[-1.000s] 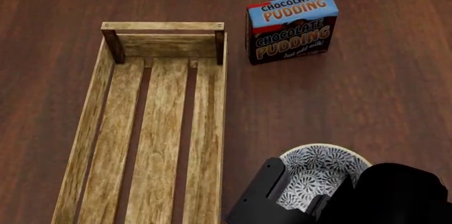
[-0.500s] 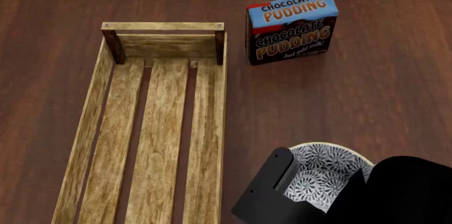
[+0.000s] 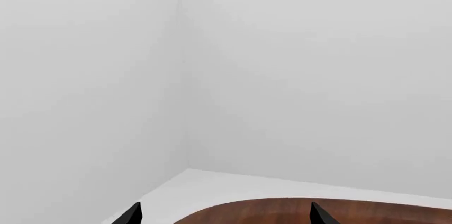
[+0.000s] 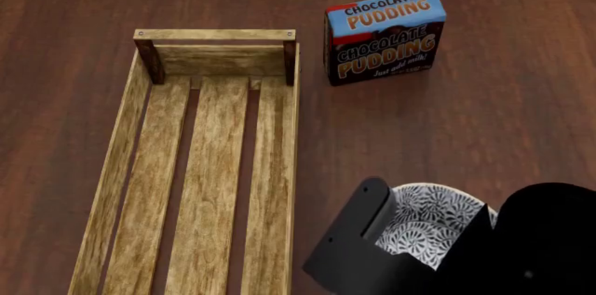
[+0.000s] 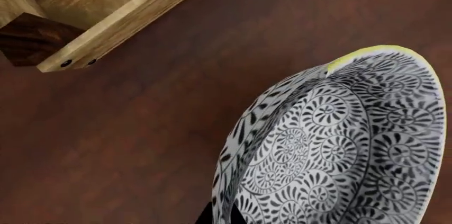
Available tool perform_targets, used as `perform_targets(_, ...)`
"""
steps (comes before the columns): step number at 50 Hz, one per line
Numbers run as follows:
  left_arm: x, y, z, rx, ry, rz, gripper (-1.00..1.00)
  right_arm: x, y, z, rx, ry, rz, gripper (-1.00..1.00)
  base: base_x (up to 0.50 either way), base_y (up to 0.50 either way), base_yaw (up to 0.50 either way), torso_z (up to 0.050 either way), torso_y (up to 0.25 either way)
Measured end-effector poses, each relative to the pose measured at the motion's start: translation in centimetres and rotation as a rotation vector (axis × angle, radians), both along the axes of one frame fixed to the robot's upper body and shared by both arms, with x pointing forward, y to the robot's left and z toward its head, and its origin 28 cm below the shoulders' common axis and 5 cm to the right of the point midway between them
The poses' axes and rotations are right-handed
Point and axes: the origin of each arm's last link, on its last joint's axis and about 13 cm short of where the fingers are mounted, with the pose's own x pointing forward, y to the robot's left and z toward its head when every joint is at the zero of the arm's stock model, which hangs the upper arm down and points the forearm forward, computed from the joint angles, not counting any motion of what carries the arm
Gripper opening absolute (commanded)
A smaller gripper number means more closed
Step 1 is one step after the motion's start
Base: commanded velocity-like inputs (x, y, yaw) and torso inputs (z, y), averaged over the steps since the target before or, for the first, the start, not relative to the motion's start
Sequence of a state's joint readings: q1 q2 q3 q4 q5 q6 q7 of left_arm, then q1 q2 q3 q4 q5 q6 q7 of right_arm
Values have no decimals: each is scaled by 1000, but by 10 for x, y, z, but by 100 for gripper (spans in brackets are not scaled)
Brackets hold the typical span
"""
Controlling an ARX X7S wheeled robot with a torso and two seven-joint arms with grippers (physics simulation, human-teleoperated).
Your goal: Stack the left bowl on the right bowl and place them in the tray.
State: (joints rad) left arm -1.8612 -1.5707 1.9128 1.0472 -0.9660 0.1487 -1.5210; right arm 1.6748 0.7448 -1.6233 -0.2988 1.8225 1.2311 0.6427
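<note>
A white bowl with a black floral pattern (image 4: pixel 436 224) hangs tilted at the bottom right of the head view, just right of the tray (image 4: pixel 112 169). My right gripper (image 4: pixel 386 217) is shut on its rim, one finger outside and one inside. In the right wrist view the bowl (image 5: pixel 339 144) fills the lower right of the frame and the gripper (image 5: pixel 224 216) pinches its wall. A yellowish edge shows at its far rim, and I cannot tell whether a second bowl sits under it. The tray's corner post (image 5: pixel 32 36) is close by. My left gripper (image 3: pixel 224 216) is open and empty, facing a white wall.
A blue-and-brown chocolate pudding box (image 4: pixel 384 35) stands on the dark wood table, beyond the bowl and right of the tray's far end. The tray's slatted floor (image 4: pixel 209 169) holds nothing. The left wrist view shows the table's rounded edge (image 3: pixel 282 211).
My right gripper has lifted and tilted the bowl, and its black body now covers more of the bowl's near side. The tray and box have not moved.
</note>
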Motion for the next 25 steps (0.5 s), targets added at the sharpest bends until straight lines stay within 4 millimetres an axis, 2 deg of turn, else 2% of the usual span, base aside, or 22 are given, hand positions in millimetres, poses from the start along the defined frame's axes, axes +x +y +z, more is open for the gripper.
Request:
perform_targets(8, 0, 0, 0, -1, -2, 0, 100, 0, 1, 11, -15, -18, 9, -100, 0, 0, 0, 0, 0)
perform_targets(25, -1, 0, -2, -8, -9, -1, 100, 1, -1, 52, -89, -88, 23, -100, 0, 0, 0, 0, 0)
